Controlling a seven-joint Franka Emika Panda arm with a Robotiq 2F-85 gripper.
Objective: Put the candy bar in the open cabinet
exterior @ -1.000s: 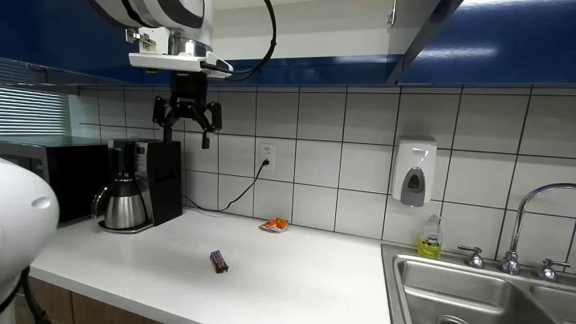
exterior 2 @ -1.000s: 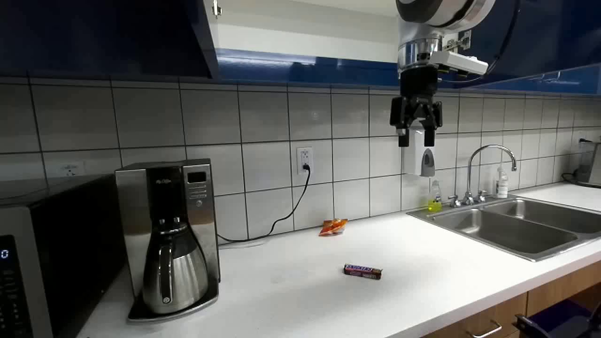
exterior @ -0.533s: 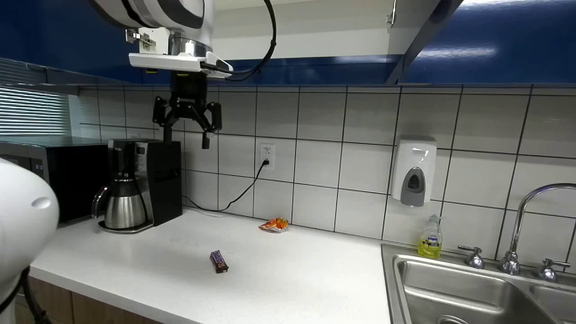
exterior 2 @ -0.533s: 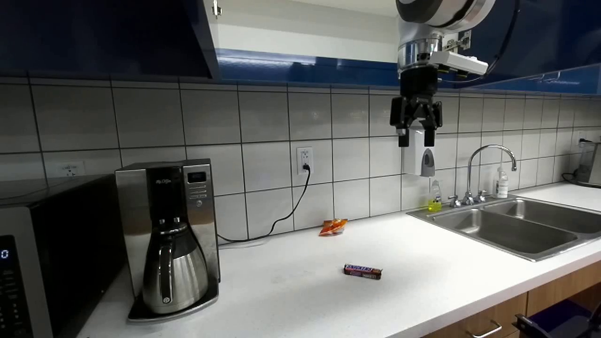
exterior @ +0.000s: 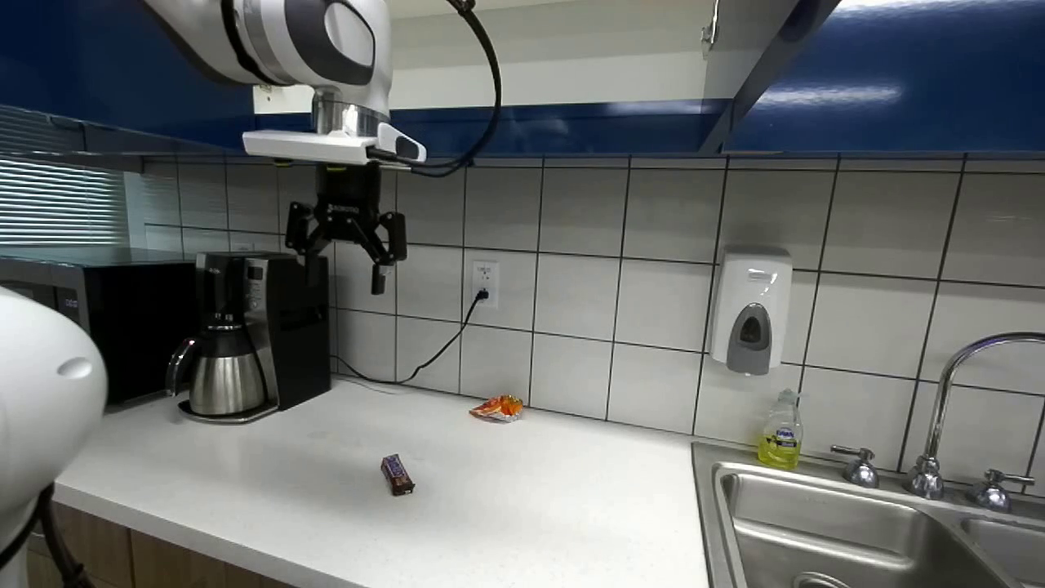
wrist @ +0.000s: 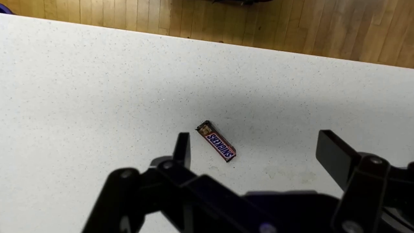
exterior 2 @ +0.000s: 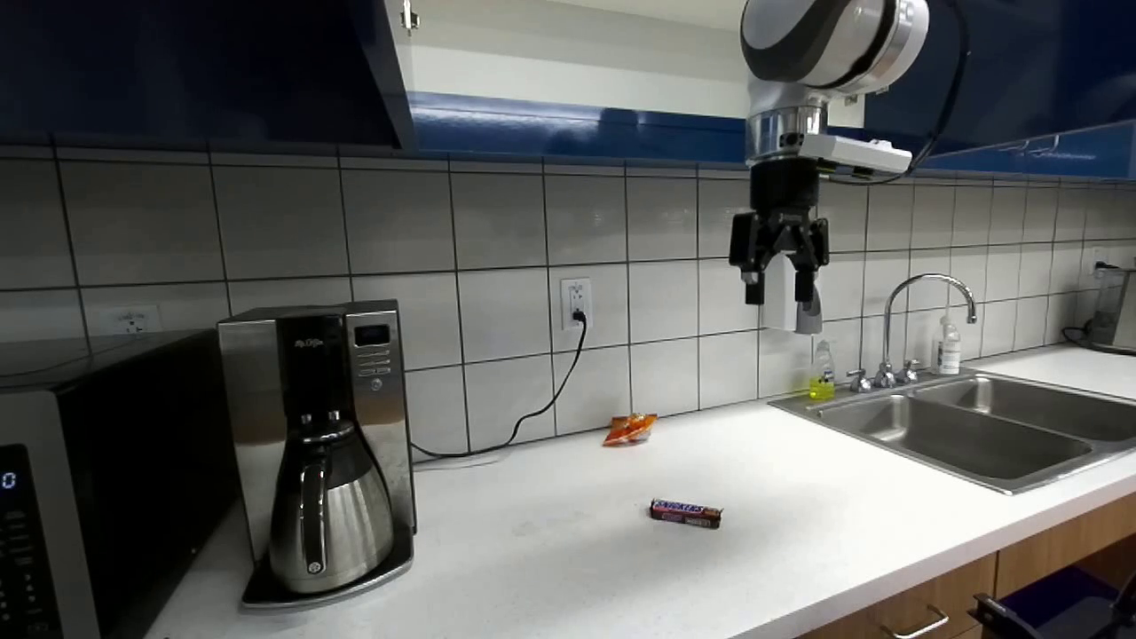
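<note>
The candy bar [exterior: 397,475] is a small dark brown Snickers bar lying flat on the white counter in both exterior views [exterior 2: 685,513]. In the wrist view the candy bar [wrist: 216,141] lies at a slant, nearer the left finger in the picture. My gripper [exterior: 345,278] points down, open and empty, well above the counter; it also shows in the other views [exterior 2: 779,293] [wrist: 254,142]. The open cabinet [exterior: 563,77] has a white interior and glossy dark blue doors. It is at the top of both exterior views [exterior 2: 568,75], partly behind my arm, its upper part out of frame.
A coffee maker [exterior: 298,335] with a steel pot [exterior 2: 333,524] and a microwave [exterior 2: 133,461] stand at one end. An orange wrapper [exterior: 498,408] lies by the tiled wall. A soap dispenser [exterior: 751,310], soap bottle [exterior: 780,433] and sink [exterior: 710,523] are at the other end.
My gripper and arm have moved down in both exterior views within the last half second. The gripper stays open. The candy bar and cabinet have not moved.
</note>
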